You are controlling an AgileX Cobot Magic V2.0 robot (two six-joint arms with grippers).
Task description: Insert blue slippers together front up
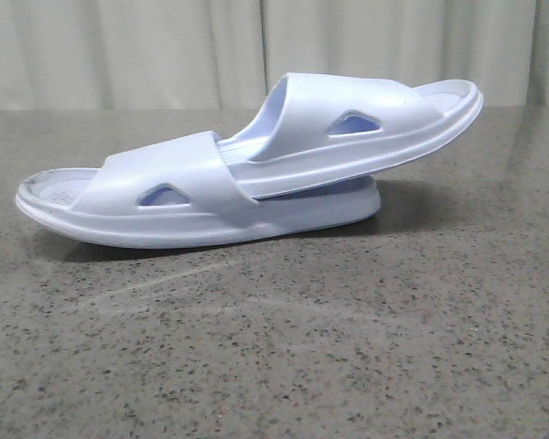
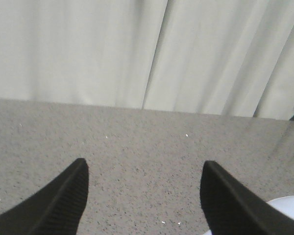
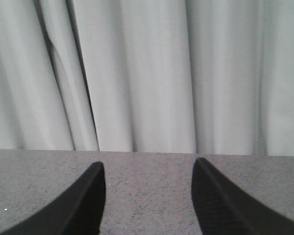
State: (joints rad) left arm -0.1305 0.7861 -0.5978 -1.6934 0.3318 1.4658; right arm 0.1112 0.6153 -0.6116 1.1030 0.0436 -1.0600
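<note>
A: Slippers [image 1: 256,165]?
B: Already nested at desk [image 1: 274,347] centre, one's heel tucked under the other's strap, pointing toward 9 o'clock. Looked done.
A: Pincers?
B: Left pincer [image 2: 144,196] and right pincer [image 3: 147,196] spread open, gripping nothing.
A: Room?
B: Speckled grey stone desk, pale curtain [image 1: 165,46] at 12.

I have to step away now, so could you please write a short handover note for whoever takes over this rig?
Left gripper: open, empty, over the speckled grey table.
Right gripper: open, empty, also clear of the shoes.
The pale blue moulded foam slippers lie mid-table: the upper slipper is pushed under the strap of the lower slipper, its far end tilted up.
Done: the pair looks nested.
Left: probably just checking the fit.
</note>
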